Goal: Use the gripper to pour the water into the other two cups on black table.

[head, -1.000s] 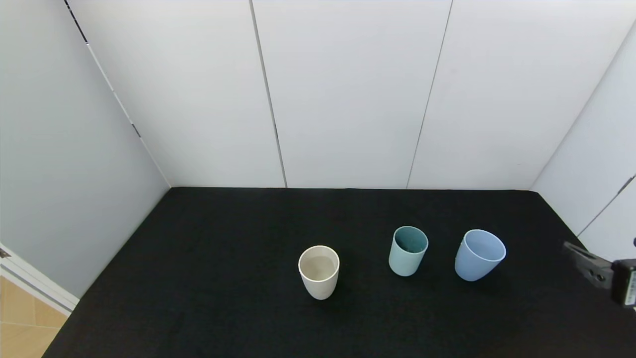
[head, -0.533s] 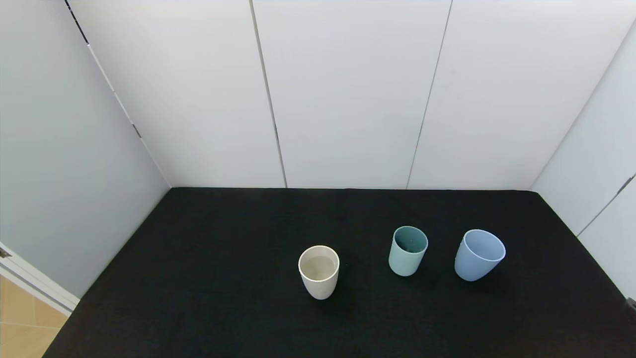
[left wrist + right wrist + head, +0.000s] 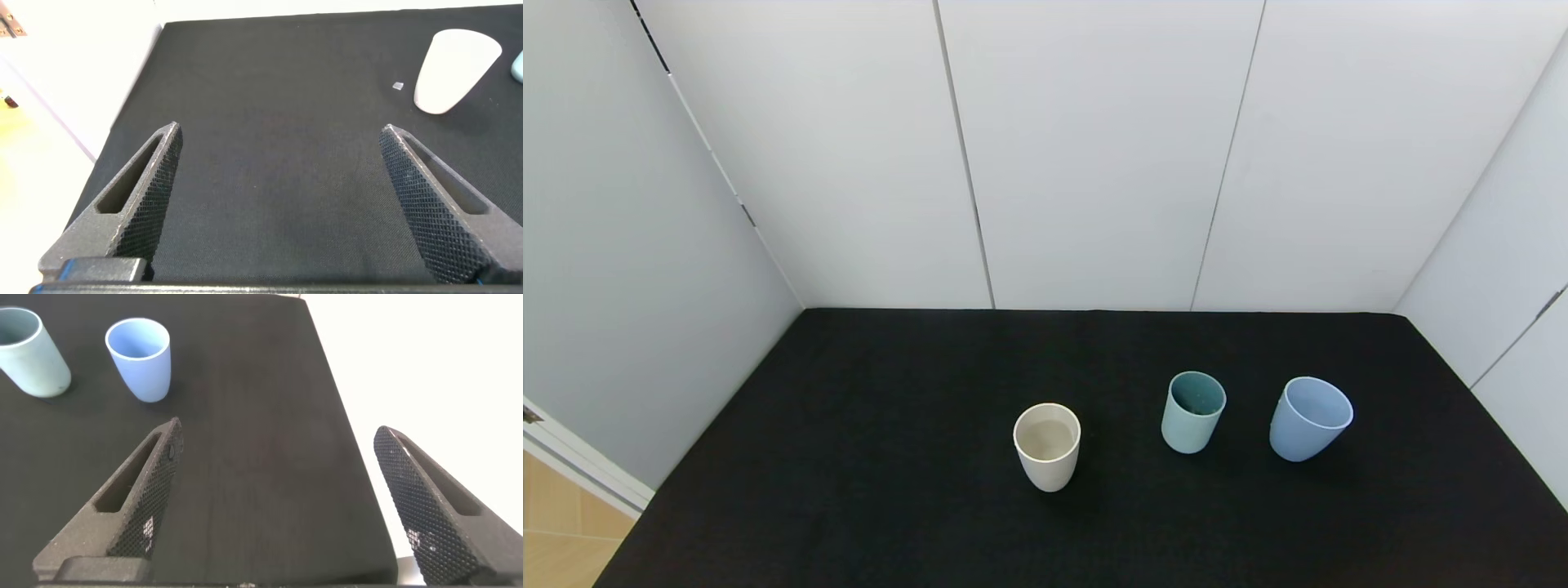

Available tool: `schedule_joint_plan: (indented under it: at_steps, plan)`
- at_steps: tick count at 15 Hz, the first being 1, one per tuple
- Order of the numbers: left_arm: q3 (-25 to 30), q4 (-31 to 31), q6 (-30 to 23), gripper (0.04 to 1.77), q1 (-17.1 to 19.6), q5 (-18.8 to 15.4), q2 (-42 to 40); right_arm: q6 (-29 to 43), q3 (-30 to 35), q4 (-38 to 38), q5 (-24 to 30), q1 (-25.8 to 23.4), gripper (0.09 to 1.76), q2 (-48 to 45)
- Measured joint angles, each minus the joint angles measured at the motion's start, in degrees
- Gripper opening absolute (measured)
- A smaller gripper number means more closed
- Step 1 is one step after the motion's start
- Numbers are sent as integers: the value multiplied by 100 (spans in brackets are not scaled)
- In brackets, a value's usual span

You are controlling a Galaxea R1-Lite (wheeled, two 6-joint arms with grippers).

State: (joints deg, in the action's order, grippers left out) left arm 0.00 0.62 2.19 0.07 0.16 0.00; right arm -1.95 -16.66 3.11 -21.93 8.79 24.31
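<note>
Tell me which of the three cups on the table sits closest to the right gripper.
The periwinkle-blue cup. In the right wrist view it stands nearest the open right gripper, with the teal cup beyond it; the cream cup is farthest.

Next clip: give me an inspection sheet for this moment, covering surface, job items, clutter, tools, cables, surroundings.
Surface: black table, cloth-like, no spill seen.
Job's things: cream cup, teal cup and blue cup upright, apart, in a row.
Clutter: small pale speck near the cream cup.
Grippers: left tool and right tool open, empty, away from the cups.
Cables: nothing seen.
Surroundings: white wall panels; wood floor at left.
</note>
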Motion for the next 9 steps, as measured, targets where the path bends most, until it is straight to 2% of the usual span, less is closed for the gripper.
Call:
schedule_joint_plan:
  at_steps: [1, 4, 6, 9]
  plan:
    - [0, 0, -2, 172, 0, 0, 0, -5, 0, 144, 197, -193, 170, -130]
    - [0, 0, -2, 172, 0, 0, 0, 80, -6, 639, 1254, -1022, 170, -563]
    - [0, 1, 0, 172, 0, 0, 0, 399, 22, 761, 1347, -1176, 170, -750]
    - [0, 0, 0, 172, -2, 0, 0, 401, 134, 797, 1463, -1098, 170, -1084]
